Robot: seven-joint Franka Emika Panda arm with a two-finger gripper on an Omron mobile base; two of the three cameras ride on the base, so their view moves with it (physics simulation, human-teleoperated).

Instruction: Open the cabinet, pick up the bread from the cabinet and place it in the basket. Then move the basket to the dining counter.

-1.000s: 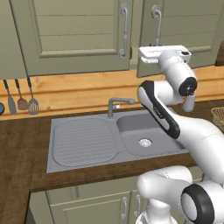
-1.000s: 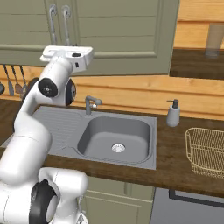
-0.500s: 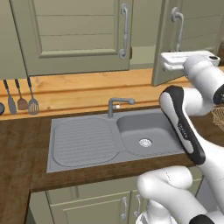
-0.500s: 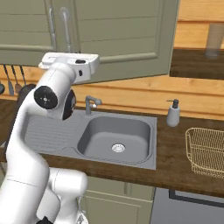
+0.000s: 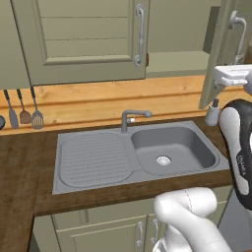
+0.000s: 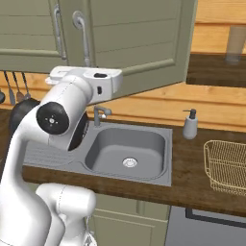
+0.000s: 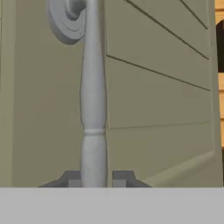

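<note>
The cabinet's right door (image 6: 139, 38) stands swung out towards me, while the left door (image 5: 83, 39) is closed. My gripper (image 7: 93, 179) is shut on the lower end of the right door's curved silver handle (image 7: 92, 100), one fingertip on each side. The hand sits just below that handle (image 5: 238, 34) at the right edge of the left base view and under the handle (image 6: 82, 36) in the right base view. The plain green cabinet inside (image 5: 177, 34) shows no bread; it is hidden. The golden wire basket (image 6: 228, 166) rests on the worktop at the far right.
A grey sink (image 5: 172, 147) with a faucet (image 5: 132, 117) lies below the cabinet. A soap dispenser (image 6: 190, 124) stands between the sink and the basket. Utensils (image 5: 24, 110) hang on the wall at left. A dark-brown wall shelf holds a glass (image 6: 235, 43).
The right cabinet door has swung from slightly ajar to partly open. My hand has travelled outward with its handle, away from the cabinet front.
</note>
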